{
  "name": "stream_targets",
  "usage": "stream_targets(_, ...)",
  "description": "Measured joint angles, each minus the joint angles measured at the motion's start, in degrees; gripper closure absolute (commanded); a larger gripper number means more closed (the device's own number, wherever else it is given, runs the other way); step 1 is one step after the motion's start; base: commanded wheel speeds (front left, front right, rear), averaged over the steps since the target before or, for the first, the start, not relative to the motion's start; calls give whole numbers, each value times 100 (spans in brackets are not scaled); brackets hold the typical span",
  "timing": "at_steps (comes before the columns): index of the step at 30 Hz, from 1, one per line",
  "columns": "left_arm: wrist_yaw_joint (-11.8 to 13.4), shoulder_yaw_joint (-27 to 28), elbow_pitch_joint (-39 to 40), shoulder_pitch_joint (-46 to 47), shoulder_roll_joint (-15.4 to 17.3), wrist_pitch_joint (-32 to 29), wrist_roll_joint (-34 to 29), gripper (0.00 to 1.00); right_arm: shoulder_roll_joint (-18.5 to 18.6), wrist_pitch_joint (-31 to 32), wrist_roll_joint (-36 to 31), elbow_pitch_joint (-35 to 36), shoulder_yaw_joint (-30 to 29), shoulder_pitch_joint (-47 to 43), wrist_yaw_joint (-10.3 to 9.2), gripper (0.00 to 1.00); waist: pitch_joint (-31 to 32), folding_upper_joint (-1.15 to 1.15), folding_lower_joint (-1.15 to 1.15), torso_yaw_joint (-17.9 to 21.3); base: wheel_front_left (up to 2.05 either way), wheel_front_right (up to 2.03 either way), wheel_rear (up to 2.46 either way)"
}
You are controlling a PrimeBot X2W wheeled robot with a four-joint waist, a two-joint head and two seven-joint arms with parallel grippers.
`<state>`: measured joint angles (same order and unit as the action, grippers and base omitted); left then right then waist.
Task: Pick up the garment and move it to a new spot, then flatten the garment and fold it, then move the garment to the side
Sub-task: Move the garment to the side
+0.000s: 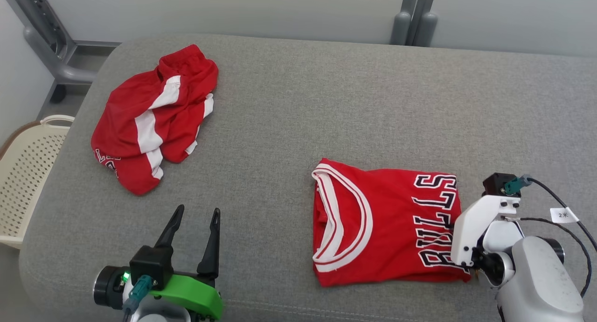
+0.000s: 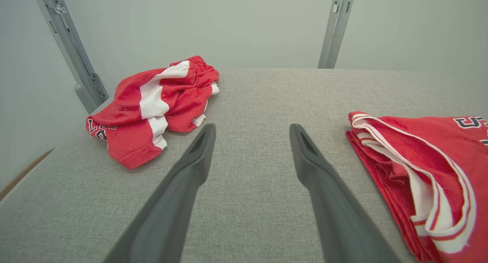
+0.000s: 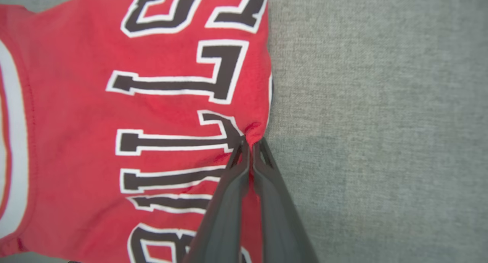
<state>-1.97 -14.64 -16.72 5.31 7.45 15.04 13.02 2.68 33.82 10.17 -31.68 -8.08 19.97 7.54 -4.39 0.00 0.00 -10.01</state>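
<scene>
1. Folded jersey point(image 1: 387, 224): red, with the white-trimmed neckline toward the left and black "BULLS" lettering along its right side. It lies flat on the near right part of the grey padded surface point(image 1: 326, 102).
2. Right gripper point(image 3: 249, 143): clenched, the two dark fingers pressed together on a pinch of the jersey's right edge, just beside the lettering. The cloth puckers at the fingertips. In the head view the white wrist housing covers this contact.
3. Left gripper point(image 1: 197, 210): released, fingers spread wide and pointing toward the far side. It sits at the near left of the surface, between the two garments and apart from both.
4. Shorts point(image 1: 154, 116): red with white stripes, crumpled in a heap at the far left of the surface, well apart from the jersey.
5. Basket point(image 1: 28, 158): cream, perforated, just beside the left edge of the surface.
6. Metal posts point(image 1: 413, 18): grey, upright at the far edge, against a pale wall.
</scene>
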Motion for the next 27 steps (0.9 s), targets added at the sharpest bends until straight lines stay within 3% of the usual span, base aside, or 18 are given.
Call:
stream_targets(11,45,20,171,13,21,0,-125,0,-4,-31,-753,-108,19,719,0,100,-127,0,0,313,0,0,0)
stream_targets(27,44,-42,623,495,258,4,-627,0,108,-917,-1429,-936,-505,2150,0,100,-707,0,0,1576,0,0,0)
